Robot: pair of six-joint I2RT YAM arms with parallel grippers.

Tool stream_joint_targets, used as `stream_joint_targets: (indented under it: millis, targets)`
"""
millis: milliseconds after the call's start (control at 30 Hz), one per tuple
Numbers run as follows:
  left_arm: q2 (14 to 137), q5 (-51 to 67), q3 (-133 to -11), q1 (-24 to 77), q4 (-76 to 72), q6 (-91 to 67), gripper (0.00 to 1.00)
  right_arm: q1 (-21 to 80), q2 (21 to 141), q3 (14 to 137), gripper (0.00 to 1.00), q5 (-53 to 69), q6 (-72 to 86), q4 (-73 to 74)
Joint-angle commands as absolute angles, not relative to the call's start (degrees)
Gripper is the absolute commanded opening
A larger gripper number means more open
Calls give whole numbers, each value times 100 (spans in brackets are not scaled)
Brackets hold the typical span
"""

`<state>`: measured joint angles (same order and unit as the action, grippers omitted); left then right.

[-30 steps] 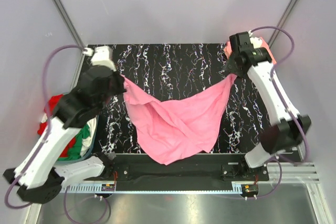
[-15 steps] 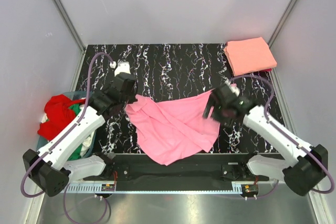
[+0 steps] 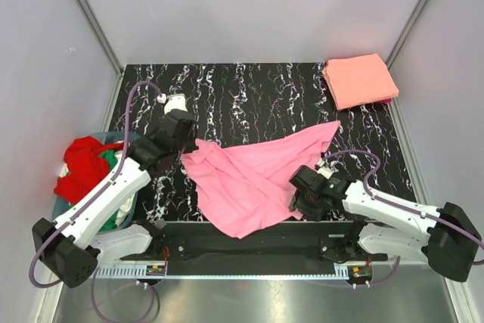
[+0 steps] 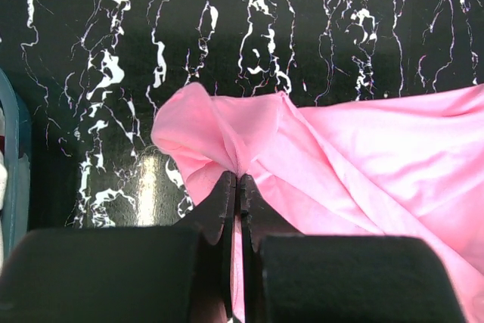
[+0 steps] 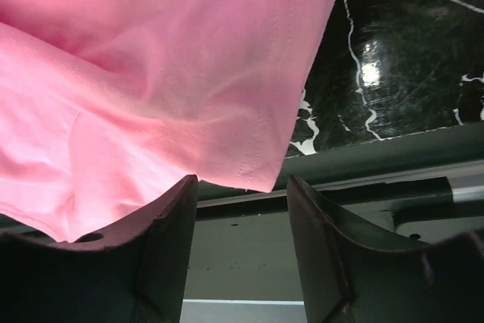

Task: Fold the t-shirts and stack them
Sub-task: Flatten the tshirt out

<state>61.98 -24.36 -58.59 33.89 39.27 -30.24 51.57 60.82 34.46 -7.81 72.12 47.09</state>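
Seen from above, a black tabletop (image 3: 249, 92) veined with white carries a bubblegum pink t-shirt (image 3: 257, 179). It lies spread and rumpled across the near middle. One corner reaches toward the far right, and the lower folds droop over the near edge.

The left arm (image 3: 113, 194) reaches in from the near left. In its wrist view we see the left jaws pressed together on a pinched fold at the shirt's left edge. The cloth gathers into a small peak just beyond the tips.

The right arm (image 3: 393, 209) lies low along the near right edge, its head at the shirt's near right hem. In its wrist view the right jaws stand apart, holding nothing. The stitched hem corner hangs just above the gap between them. From this angle we cannot say whether the cloth touches either finger.

A salmon-orange t-shirt (image 3: 360, 79) sits folded into a neat square at the far right corner of the tabletop, well apart from the pink one. A sliver of darker cloth shows under its near edge.

To the left of the tabletop stands a round blue-grey basket (image 4: 13, 164). It holds a crumpled red t-shirt (image 3: 82, 163) with some green cloth (image 3: 113, 158) beside it.
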Motion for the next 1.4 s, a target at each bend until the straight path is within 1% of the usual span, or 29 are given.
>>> stream_joint_targets:
  millis: [0, 200, 333, 400, 433, 467, 567, 633, 667, 733, 1067, 1133, 1267, 1300, 1367]
  targets:
    - [6047, -2338, -5810, 3357, 3621, -3103, 0, 5317, 6178, 3401, 56, -870, 7638, 4307]
    - [6038, -2355, -5792, 3357, 3639, -3111, 0, 5370, 6407, 3419, 45, -1019, 7629, 4307]
    - [6012, -2347, -5739, 3357, 3630, -3129, 0, 5388, 6276, 3270, 45, -1046, 7734, 4368]
    - [6003, -2347, -5730, 3357, 3630, -3146, 0, 5388, 6135, 3182, 41, -1125, 7778, 4394]
    - [6012, -2347, -5722, 3357, 3630, -3146, 0, 5388, 6100, 3164, 38, -1134, 7804, 4377]
    - [6012, -2338, -5722, 3357, 3621, -3146, 0, 5388, 6065, 3147, 31, -1151, 7813, 4386]
    - [6003, -2329, -5739, 3357, 3647, -3164, 0, 5396, 6021, 3111, 17, -1160, 7831, 4403]
    - [5994, -2338, -5730, 3357, 3648, -3155, 0, 5397, 6012, 3111, 11, -1178, 7831, 4429]
    - [6012, -2347, -5713, 3357, 3647, -3164, 0, 5405, 5986, 3111, 6, -1186, 7831, 4438]
    - [6020, -2347, -5713, 3357, 3639, -3182, 0, 5396, 5968, 3129, 1, -1195, 7831, 4473]
    - [5959, -2373, -5809, 3357, 3788, -3182, 0, 5432, 5748, 3559, 0, -1450, 7673, 4983]
    - [5889, -2426, -5888, 3357, 3937, -3182, 0, 5432, 5678, 3892, 0, -1633, 7559, 5289]
    - [5591, -2575, -6423, 3358, 4472, -3059, 0, 5432, 5590, 4911, 0, -2214, 7226, 6098]
    - [5529, -2627, -6555, 3357, 4578, -3015, 0, 5432, 5599, 5470, 0, -2345, 7042, 6422]
    - [5353, -2724, -7073, 3357, 4946, -2901, 0, 5432, 5599, 6079, 0, -2750, 6830, 6705]
